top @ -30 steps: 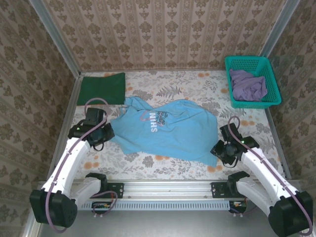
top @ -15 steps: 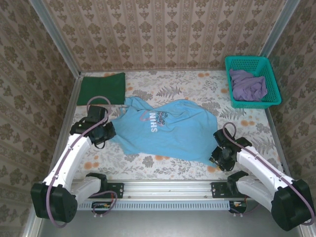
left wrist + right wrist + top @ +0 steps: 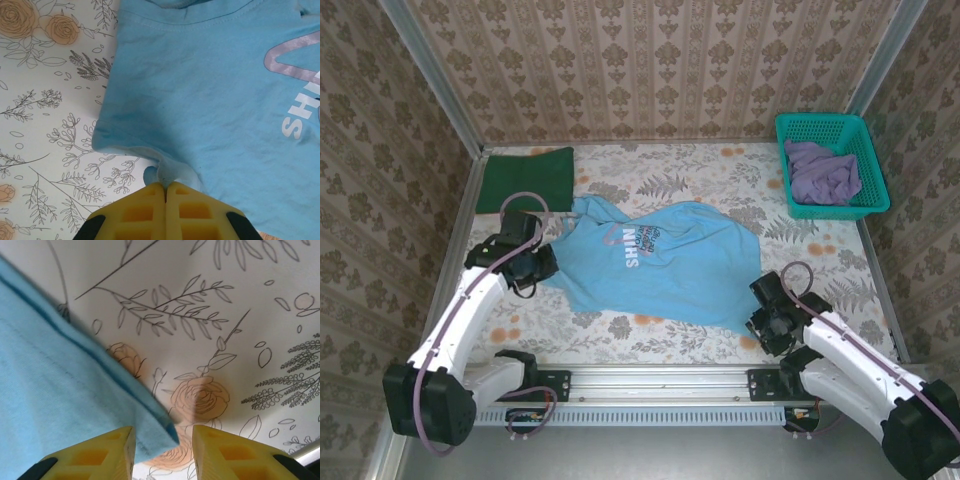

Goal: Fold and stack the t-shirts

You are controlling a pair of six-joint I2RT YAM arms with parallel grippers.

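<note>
Plainly saw light blue t-shirt (image 3: 660,265) lying slantwise, collar end nearest dark green t-shirt (image 3: 525,180), hem farthest; left gripper (image 3: 165,185) clamped on its edge, right gripper (image 3: 162,432) parted astride farthest corner

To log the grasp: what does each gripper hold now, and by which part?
The left gripper pinches the light blue cloth t-shirt by its edge. The right gripper stands open, holding nothing.
</note>
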